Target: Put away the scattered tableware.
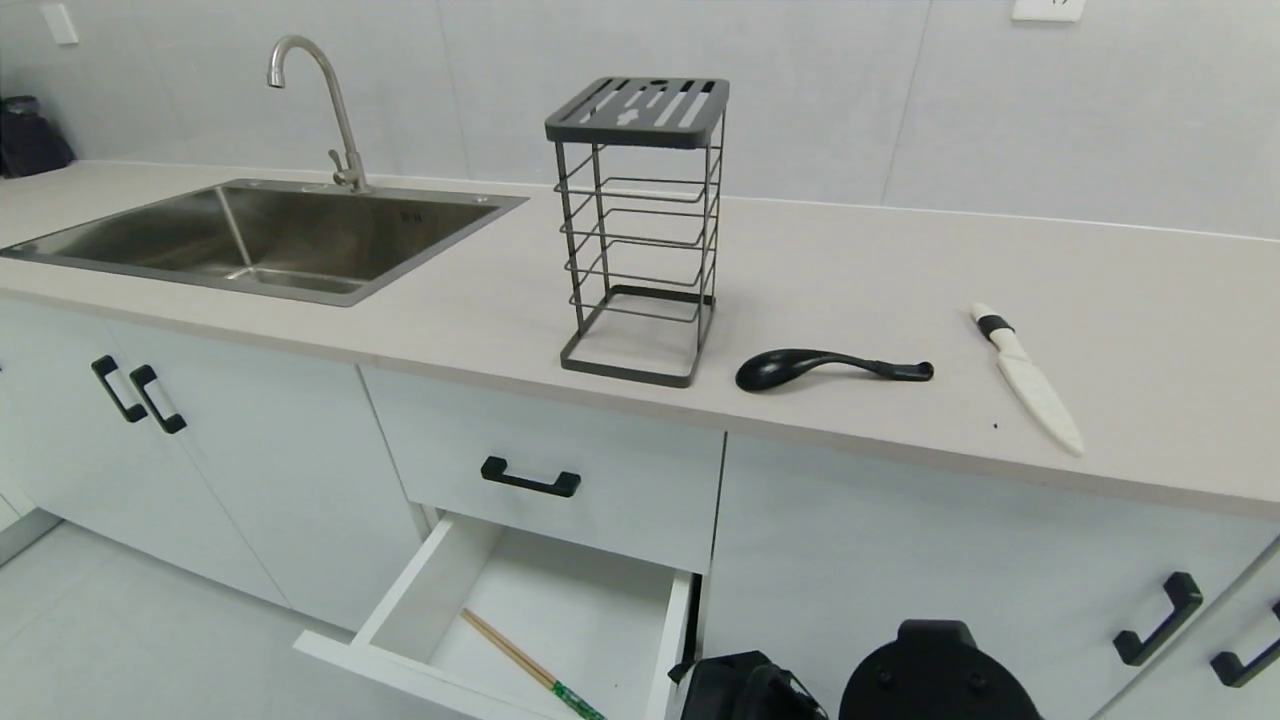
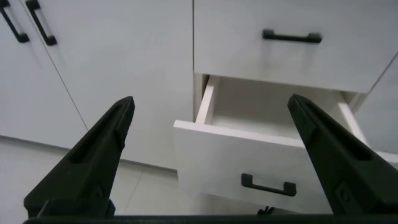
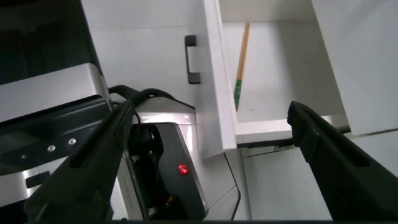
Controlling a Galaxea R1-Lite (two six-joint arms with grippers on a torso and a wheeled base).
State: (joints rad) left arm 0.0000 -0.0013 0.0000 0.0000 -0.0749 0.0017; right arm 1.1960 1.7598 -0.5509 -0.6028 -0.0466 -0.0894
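Both the left gripper and right gripper hang released, fingers spread. Between the right fingers lies the open white drawer holding green-tipped wooden chopsticks. The curved black plastic spoon and white black-banded knife rest on the counter, well above both pairs of fingers. Probably the right arm should rise, straddle the spoon's handle crosswise and pinch mid-handle.

Bench: smooth, matt, pale stone-look top. Sink and tap: brushed metal, satin sheen. Rack: matt dark-grey metal wire. Spoon: glossy black plastic. Knife: matt white, plastic-looking, with a black band. Chopsticks: bare wood, green-coated ends. Drawer: smooth white panels, matt black handle.
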